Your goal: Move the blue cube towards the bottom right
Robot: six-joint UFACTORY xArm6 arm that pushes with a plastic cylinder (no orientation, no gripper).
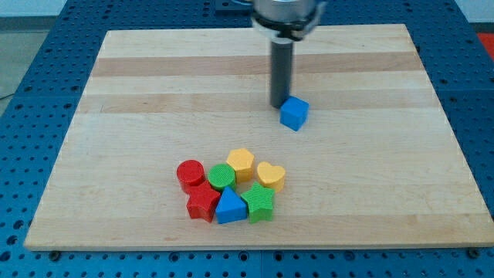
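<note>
The blue cube [294, 113] sits on the wooden board [154, 100], a little right of the middle and toward the view's top. My tip [278, 105] is the lower end of a dark rod coming down from the view's top. It stands just to the upper left of the blue cube, touching or almost touching its corner.
A cluster of blocks lies low on the board: a red cylinder [190, 174], a green cylinder [221, 177], a yellow hexagon [241, 163], a yellow heart [271, 176], a red star [203, 202], a blue triangle [230, 207] and a green star [259, 202].
</note>
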